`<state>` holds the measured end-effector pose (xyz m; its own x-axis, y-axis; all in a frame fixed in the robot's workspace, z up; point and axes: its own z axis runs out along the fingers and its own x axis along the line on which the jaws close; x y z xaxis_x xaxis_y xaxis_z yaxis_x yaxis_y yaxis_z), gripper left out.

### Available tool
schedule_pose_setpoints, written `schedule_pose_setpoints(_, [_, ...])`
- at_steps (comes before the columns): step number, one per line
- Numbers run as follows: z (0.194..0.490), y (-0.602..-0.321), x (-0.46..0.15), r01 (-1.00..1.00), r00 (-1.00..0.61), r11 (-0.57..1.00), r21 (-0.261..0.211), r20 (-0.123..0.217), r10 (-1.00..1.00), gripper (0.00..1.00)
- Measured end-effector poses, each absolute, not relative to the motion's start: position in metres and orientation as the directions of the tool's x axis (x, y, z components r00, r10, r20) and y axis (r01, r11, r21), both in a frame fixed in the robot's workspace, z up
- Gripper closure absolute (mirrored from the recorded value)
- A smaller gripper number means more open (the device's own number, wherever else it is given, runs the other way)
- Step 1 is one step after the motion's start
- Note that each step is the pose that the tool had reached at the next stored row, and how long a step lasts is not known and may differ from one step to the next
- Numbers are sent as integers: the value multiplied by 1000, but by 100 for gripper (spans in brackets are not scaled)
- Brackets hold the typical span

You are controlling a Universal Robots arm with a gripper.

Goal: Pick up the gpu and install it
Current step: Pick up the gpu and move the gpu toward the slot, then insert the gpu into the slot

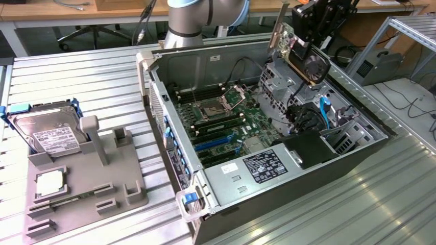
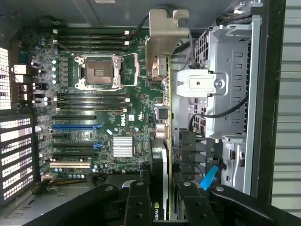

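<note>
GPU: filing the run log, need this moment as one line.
gripper: shut on gpu | gpu: aloft over open case | install: not done

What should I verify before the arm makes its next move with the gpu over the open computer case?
1. Gripper shut on the gpu: ok.
2. Gpu held above the computer case, not touching it: ok.
3. Blue slots on the motherboard unoccupied: ok.
4. Gpu seated in a slot: not ok, it hangs in the air.
5. Gpu's contact edge lined up with a slot: not ok.
6. Blue cable away from the slots: ok.
</note>
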<state>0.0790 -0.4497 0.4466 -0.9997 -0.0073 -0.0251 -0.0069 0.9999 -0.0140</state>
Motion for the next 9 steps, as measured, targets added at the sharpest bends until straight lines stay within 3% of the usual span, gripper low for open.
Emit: schedule_pose_setpoints(9, [447, -450, 84, -7, -1000, 1000, -14, -25, -7, 73])
